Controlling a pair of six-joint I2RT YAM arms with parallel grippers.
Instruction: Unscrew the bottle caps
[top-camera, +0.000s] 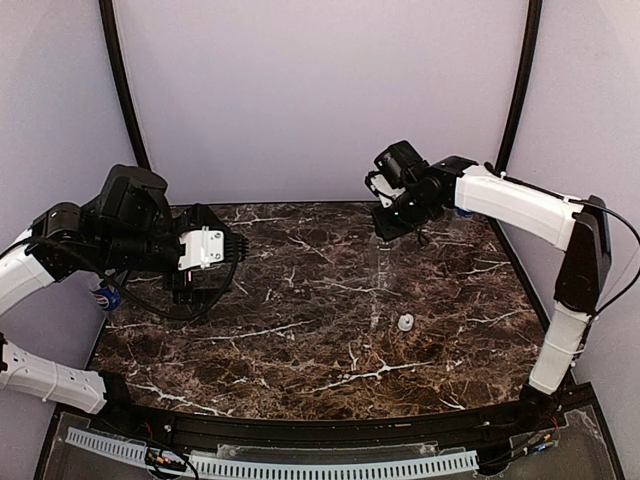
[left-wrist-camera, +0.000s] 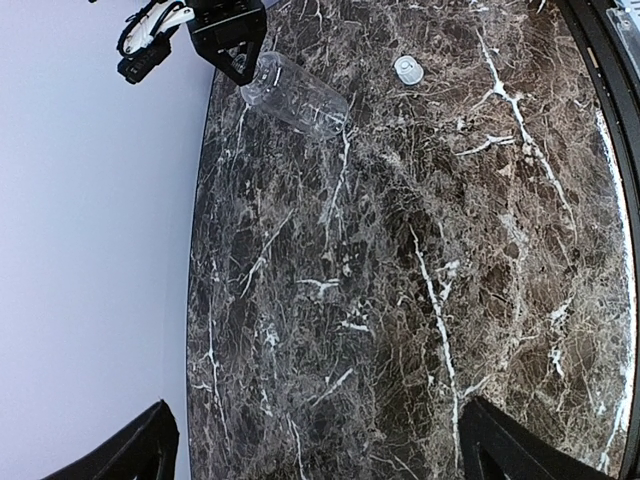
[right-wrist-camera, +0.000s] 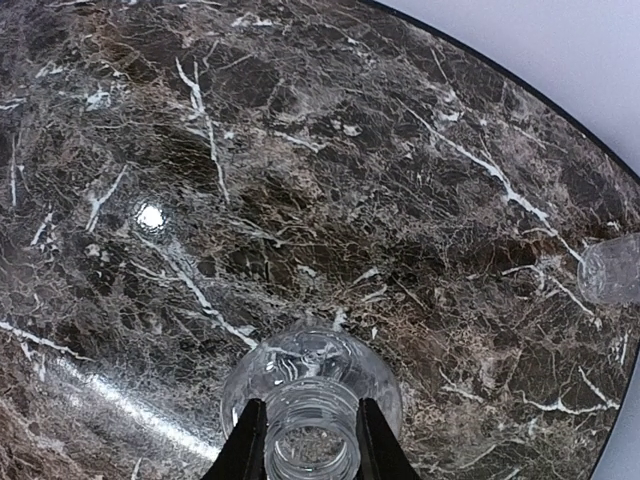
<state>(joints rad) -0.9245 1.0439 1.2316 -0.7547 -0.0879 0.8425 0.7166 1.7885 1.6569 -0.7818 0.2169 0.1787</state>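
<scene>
Dark marble tabletop (top-camera: 300, 340) with white veins fills the scene, with pale walls behind. The right fingers (right-wrist-camera: 247, 445) pinch the open neck of a clear unlabelled bottle (right-wrist-camera: 310, 385), held upright toward the right rear. A white cap (top-camera: 405, 322) lies on the marble near the bottle's base, apart from it. The left fingers (left-wrist-camera: 505, 450) are spread wide, holding nothing, over the left side.

Over a dark marble table (top-camera: 300, 350), the right gripper (top-camera: 390, 230) clasps the neck of a clear unlabelled bottle (top-camera: 378, 285) standing upright; a white cap (top-camera: 406, 322) lies near its base, while the left gripper (top-camera: 236, 248) hangs well apart.
</scene>
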